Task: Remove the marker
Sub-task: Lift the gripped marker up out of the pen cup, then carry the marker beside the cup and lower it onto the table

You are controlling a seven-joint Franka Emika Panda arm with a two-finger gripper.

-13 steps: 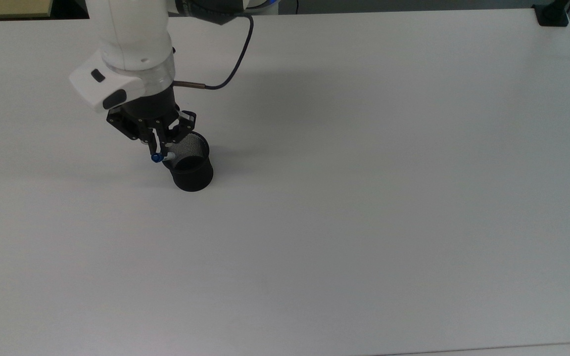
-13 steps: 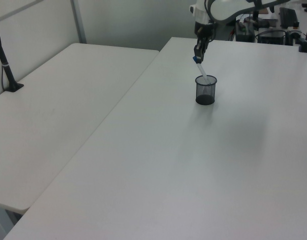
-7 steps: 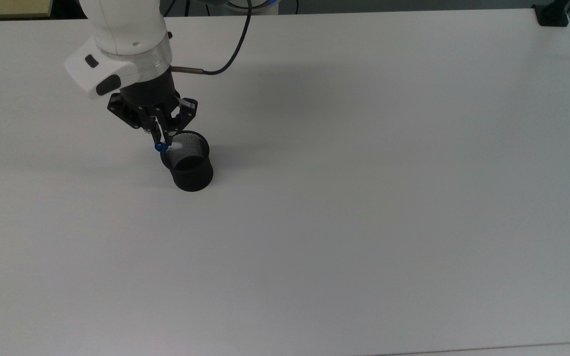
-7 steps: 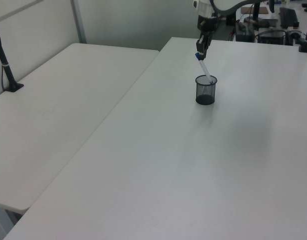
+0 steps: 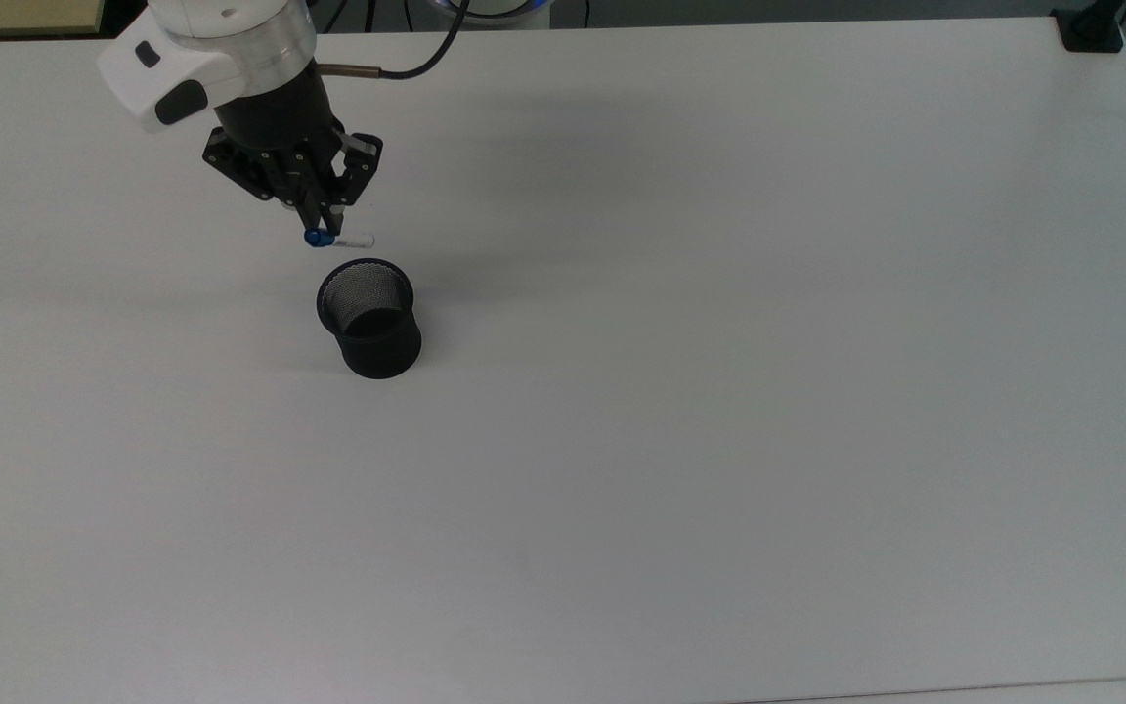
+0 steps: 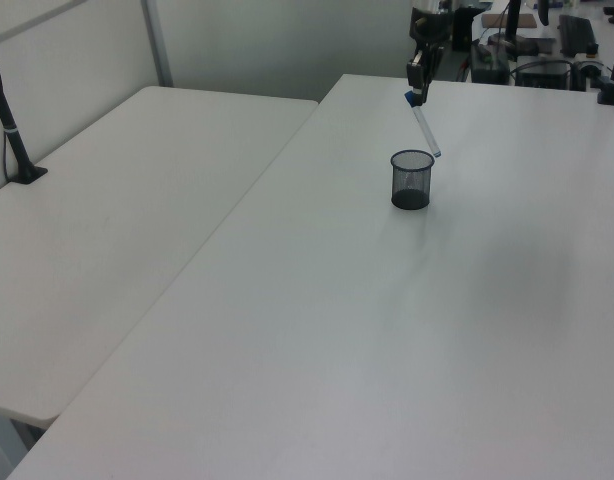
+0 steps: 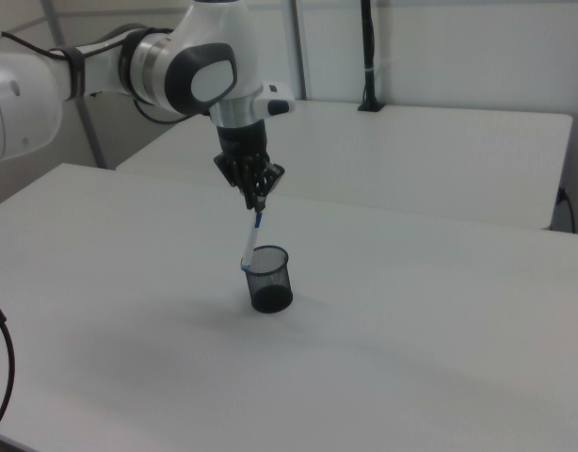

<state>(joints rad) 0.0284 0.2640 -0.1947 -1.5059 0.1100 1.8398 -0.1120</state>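
Note:
My gripper (image 5: pixel 321 227) (image 6: pixel 416 88) (image 7: pixel 258 203) is shut on the blue-capped end of the marker (image 5: pixel 340 239) (image 6: pixel 424 127) (image 7: pixel 252 240). The white barrel hangs tilted below the fingers, clear of the black mesh cup (image 5: pixel 370 318) (image 6: pixel 411 179) (image 7: pixel 268 279). In the left view the marker's lower tip hangs just above the cup's rim, slightly to its right. In the top view the marker sits just beyond the cup's far rim. The cup stands upright on the white table (image 5: pixel 719 391).
A second white table (image 6: pixel 117 200) stands beside mine at the left view's left. A black post with a clamp base (image 6: pixel 17 150) stands at its edge. A black clamp (image 5: pixel 1091 29) sits at the top view's far right corner. A cable (image 5: pixel 426 61) trails from the wrist.
The gripper has risen and moved away from the cup with the marker in it. The marker has come fully out of the cup. The cup has stayed in place.

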